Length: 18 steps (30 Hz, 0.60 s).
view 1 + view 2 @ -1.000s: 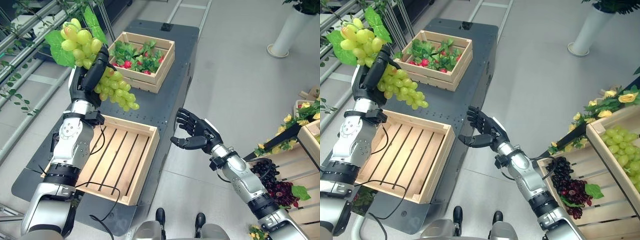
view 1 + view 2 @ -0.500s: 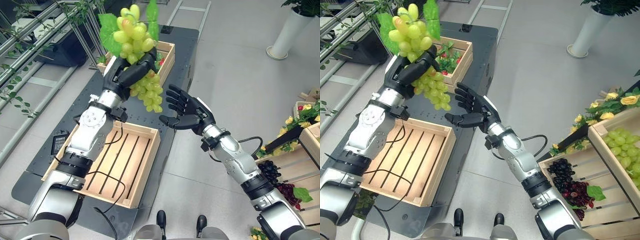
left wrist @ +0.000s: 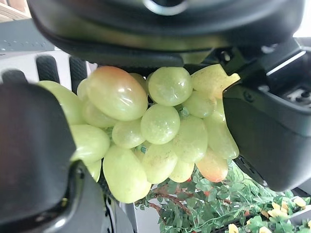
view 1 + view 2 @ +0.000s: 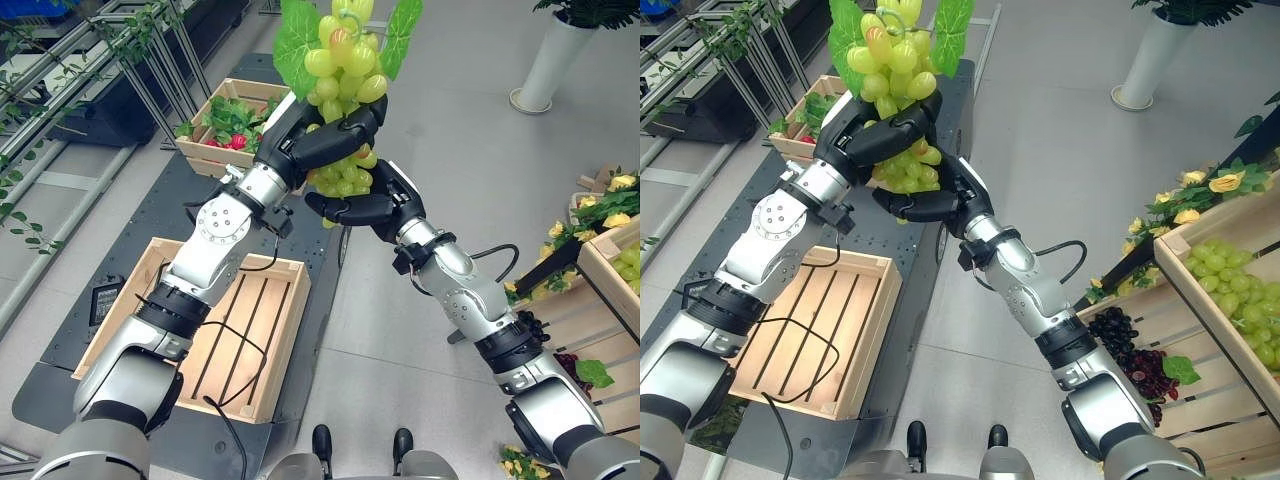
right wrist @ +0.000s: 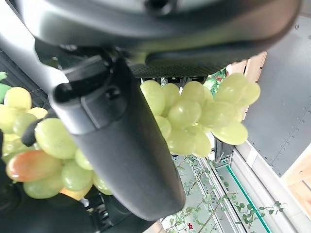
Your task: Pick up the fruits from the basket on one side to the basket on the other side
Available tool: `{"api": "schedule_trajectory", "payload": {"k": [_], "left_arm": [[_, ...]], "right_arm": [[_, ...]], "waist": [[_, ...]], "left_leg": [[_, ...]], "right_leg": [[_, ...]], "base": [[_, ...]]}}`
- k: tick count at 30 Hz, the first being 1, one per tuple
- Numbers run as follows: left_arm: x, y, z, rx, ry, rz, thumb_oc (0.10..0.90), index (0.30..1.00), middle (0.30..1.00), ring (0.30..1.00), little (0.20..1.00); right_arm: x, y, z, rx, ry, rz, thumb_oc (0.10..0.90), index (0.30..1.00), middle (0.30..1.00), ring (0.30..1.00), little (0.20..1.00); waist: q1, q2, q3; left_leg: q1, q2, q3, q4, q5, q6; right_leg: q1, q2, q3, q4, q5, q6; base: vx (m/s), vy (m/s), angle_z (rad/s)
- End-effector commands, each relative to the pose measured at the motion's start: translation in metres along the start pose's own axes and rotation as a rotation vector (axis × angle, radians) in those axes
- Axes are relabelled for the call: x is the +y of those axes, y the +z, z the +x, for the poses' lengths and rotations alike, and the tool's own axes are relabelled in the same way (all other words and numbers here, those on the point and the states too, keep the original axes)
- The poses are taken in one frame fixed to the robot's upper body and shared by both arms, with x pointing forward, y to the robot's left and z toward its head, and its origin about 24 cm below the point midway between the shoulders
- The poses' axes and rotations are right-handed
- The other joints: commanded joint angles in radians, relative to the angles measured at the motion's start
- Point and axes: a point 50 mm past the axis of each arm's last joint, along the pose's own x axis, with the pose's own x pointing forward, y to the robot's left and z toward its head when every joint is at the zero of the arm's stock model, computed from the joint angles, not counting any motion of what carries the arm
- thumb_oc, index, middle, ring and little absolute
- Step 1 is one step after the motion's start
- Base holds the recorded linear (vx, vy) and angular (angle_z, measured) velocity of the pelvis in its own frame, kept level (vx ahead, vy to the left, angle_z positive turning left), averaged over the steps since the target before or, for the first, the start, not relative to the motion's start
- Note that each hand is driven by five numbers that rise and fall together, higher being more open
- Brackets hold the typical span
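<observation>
The bunch of green plastic grapes with broad green leaves (image 4: 340,60) is held in the air above the right edge of the dark metal table (image 4: 160,215), clear of every crate. The left hand (image 4: 325,140) has its fingers curled round the middle of the bunch; the upper grapes and leaves stand above the hand and the lower grapes hang below it. The right hand (image 4: 365,205) sits directly under the left hand, its thumb and fingers still open around the lower grapes, so only the left hand grips the bunch.

On the table, the shallow slatted wooden crate (image 4: 200,330) at the near end is empty. The second wooden crate (image 4: 225,125) at the far end holds green leaves and small red fruits.

To the right of the table, beyond a strip of grey floor, stands a wooden display rack (image 4: 1200,330). Its upper tray holds green grapes (image 4: 1240,300); its lower tray holds dark purple grapes (image 4: 1130,355). Yellow artificial flowers (image 4: 1205,195) trim the rack. A white floor vase (image 4: 555,55) stands at the far right.
</observation>
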Motion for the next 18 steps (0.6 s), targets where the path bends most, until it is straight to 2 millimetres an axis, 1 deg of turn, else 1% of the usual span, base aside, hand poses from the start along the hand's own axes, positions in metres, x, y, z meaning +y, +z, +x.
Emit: {"api": "schedule_trajectory", "payload": {"k": [1,3,9,10,11,12,18], "left_arm": [[-0.007,0.035,0.03,-0.173,-0.027,0.024,0.4,0.3,0.3,0.3,0.3],[-0.008,0.034,0.031,-0.16,-0.043,0.033,0.4,0.3,0.3,0.3,0.3],[-0.01,0.031,0.032,-0.149,-0.052,0.034,0.4,0.3,0.3,0.3,0.3],[-0.01,0.031,0.032,-0.148,-0.053,0.039,0.4,0.3,0.3,0.3,0.3],[-0.01,0.031,0.032,-0.146,-0.054,0.038,0.4,0.3,0.3,0.3,0.3],[-0.01,0.03,0.032,-0.142,-0.052,0.037,0.4,0.3,0.3,0.3,0.3],[-0.007,0.025,0.031,-0.11,-0.02,0.044,0.4,0.3,0.3,0.3,0.3]], "right_arm": [[0.023,0.013,0.02,-0.092,0.036,0.111,0.8,0.9,0.9,0.9,0.9],[0.027,0.018,0.024,-0.108,0.036,0.108,0.8,0.9,0.9,0.9,0.9],[0.032,0.023,0.029,-0.117,0.049,0.116,0.8,0.9,0.9,0.9,0.9],[0.032,0.025,0.03,-0.125,0.052,0.124,0.591,0.587,0.587,0.587,0.587],[0.033,0.025,0.03,-0.13,0.055,0.13,0.43,0.345,0.345,0.345,0.345],[0.034,0.026,0.03,-0.139,0.063,0.142,0.4,0.3,0.3,0.3,0.3],[0.036,0.03,0.031,-0.171,0.051,0.158,0.4,0.3,0.3,0.3,0.3]], "waist": [[0.021,0.031,-0.261],[0.026,0.03,-0.261],[0.032,0.028,-0.266],[0.033,0.027,-0.267],[0.034,0.027,-0.268],[0.036,0.025,-0.27],[0.041,0.023,-0.27]], "left_leg": [[-0.024,0.002,-0.034,-0.003,-0.053,-0.051],[-0.024,0.001,-0.037,-0.003,-0.052,-0.05],[-0.025,0.001,-0.043,-0.003,-0.052,-0.05],[-0.025,0.001,-0.044,-0.003,-0.051,-0.05],[-0.026,0.001,-0.045,-0.003,-0.051,-0.05],[-0.027,0.001,-0.047,-0.003,-0.05,-0.05],[-0.03,0.002,-0.053,-0.003,-0.049,-0.049]], "right_leg": [[-0.022,0.021,-0.018,0.001,0.007,-0.06],[-0.021,0.019,-0.02,0.001,0.007,-0.06],[-0.019,0.018,-0.024,0.001,0.009,-0.058],[-0.019,0.017,-0.026,0.001,0.009,-0.058],[-0.02,0.017,-0.027,0.001,0.01,-0.057],[-0.021,0.016,-0.028,0.001,0.01,-0.056],[-0.021,0.016,-0.032,0.001,0.009,-0.057]], "base": [[0.0,0.0,0.0],[-0.04,-0.012,0.01],[0.0,0.0,0.0],[0.0,0.0,0.0],[0.0,0.0,0.0],[0.0,0.0,0.0],[0.0,0.0,0.0]]}}
